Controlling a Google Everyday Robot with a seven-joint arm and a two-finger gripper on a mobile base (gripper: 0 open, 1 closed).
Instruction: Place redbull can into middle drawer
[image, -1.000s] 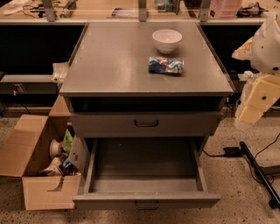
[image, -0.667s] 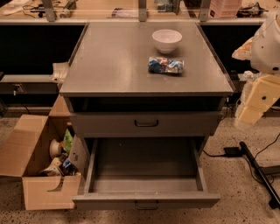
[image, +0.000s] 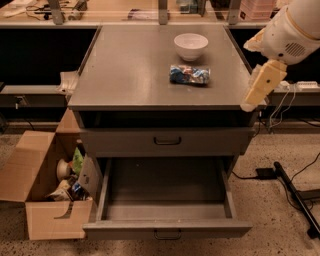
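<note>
Since a second ago the arm (image: 292, 30) has swung up and in from the right, bringing the hand (image: 258, 87) closer to the white bowl (image: 191, 46); the bowl, the can and both drawers lie as they did. The hand now hangs to the right of the bowl and a little nearer the camera, at the right edge of the counter (image: 130, 70), apart from the things on it. The hand is wide open. The redbull can (image: 190, 75) lies on its side on the counter just in front of the bowl, near it but not touching. Below the bowl, on the cabinet's front, the upper drawer (image: 167, 141) is pushed in, and under that the middle drawer (image: 120, 229) stands pulled far out, its grey floor in view. Well to the bowl's left and down on the floor sits an open cardboard box (image: 30, 170) with odds and ends inside
</note>
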